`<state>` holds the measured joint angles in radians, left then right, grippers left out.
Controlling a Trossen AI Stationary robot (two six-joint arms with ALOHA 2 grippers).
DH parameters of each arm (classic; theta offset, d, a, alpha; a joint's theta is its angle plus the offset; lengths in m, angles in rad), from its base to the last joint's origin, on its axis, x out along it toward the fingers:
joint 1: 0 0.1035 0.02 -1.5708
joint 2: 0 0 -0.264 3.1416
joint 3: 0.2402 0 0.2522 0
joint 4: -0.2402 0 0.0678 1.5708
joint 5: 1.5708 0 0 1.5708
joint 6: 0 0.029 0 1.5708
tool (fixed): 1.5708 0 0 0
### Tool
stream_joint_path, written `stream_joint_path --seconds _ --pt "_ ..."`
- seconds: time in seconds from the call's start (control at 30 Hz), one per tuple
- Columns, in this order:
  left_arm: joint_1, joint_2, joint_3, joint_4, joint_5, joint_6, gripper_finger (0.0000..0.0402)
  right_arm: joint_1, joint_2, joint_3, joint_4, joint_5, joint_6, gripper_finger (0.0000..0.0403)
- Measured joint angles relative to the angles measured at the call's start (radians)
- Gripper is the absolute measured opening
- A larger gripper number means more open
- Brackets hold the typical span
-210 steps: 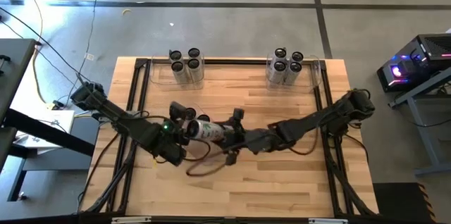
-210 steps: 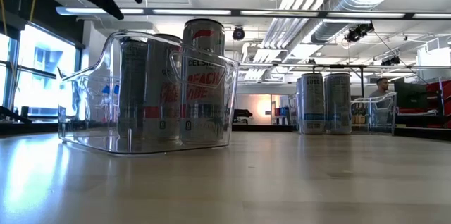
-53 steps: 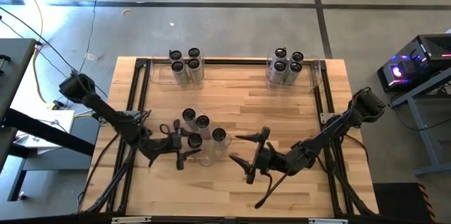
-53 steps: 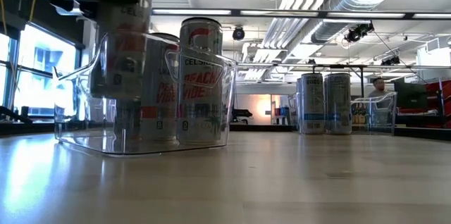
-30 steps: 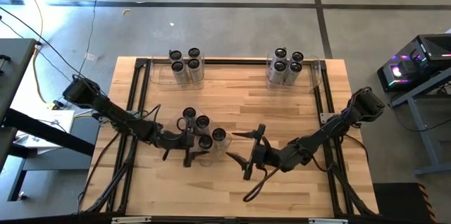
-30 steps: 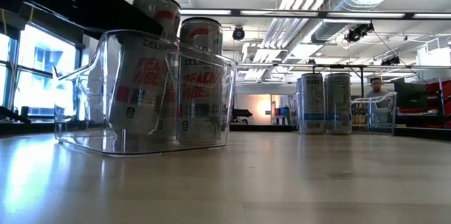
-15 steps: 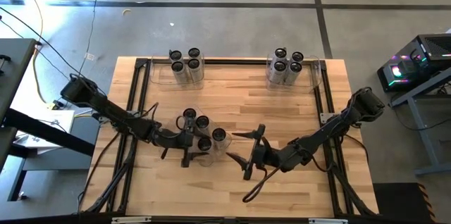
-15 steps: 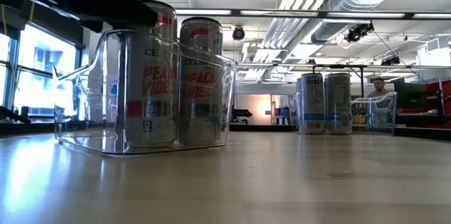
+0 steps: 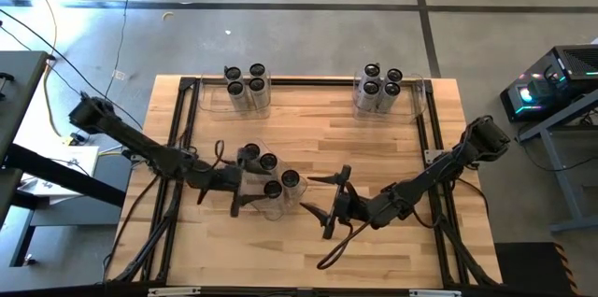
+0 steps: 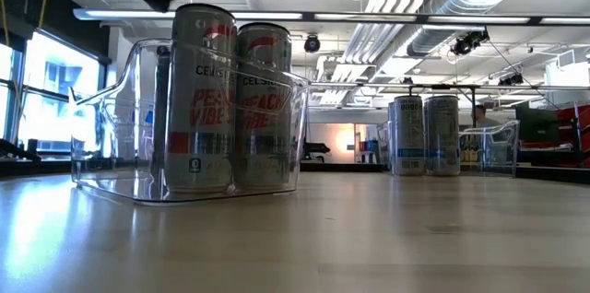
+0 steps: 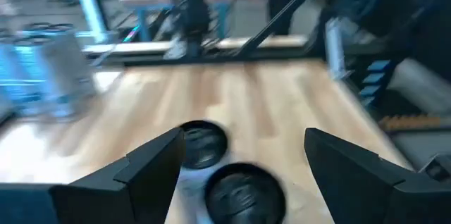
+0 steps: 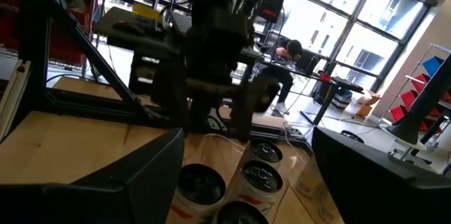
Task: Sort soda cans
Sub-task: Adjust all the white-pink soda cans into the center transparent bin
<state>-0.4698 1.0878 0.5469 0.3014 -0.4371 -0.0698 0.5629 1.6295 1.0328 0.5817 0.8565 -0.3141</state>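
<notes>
So the left gripper (image 9: 245,194) just let go and backed off toward 9 o'clock, fingers spread. The can (image 10: 202,99) it was tilting in a second ago now stands upright in the near clear bin (image 10: 111,173), table center. Right gripper (image 9: 320,199) waits, fingers apart, just at 3 o'clock. That batch looks sorted.

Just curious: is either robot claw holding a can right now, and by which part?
No. The left gripper and right gripper are both open and empty beside the cans.
</notes>
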Motion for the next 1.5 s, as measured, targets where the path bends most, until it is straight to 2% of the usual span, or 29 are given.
stream_joint_path --seconds 0.2,0.3,0.53,0.63,0.83,1.13,1.37,1.5 --pt "-0.068 -0.07 0.275 -0.671 -0.213 -0.008 0.0282 0.002 0.0 0.0 -0.005 0.0 0.0 0.0307" --pt "-0.071 -0.072 0.356 -0.845 -0.231 -0.023 0.0282 0.002 0.0 0.0 -0.011 0.0 0.0 0.0307" --pt "0.034 -0.073 0.365 -1.001 -0.187 -0.038 0.0299 0.003 0.0 0.0 -0.01 0.0 0.0 0.0307" --pt "0.096 -0.072 0.365 -1.041 -0.128 -0.032 0.0311 0.003 0.0 0.0 -0.01 0.0 0.0 0.0307" --pt "0.205 -0.058 0.365 -1.047 -0.022 -0.013 0.033 0.003 0.0 0.0 -0.011 0.0 0.0 0.0307" --pt "0.338 0.008 0.364 -1.068 -0.001 -0.035 0.0333 0.003 0.0 0.0 -0.01 -0.036 0.003 0.0307" --pt "0.385 0.026 0.365 -1.061 0.198 -0.01 0.0333 0.003 0.0 0.0 -0.017 -0.038 0.003 0.0307" --pt "0.404 0.026 0.365 -1.058 0.223 0.022 0.0333 0.003 0.0 0.0 -0.017 -0.038 0.003 0.0307"
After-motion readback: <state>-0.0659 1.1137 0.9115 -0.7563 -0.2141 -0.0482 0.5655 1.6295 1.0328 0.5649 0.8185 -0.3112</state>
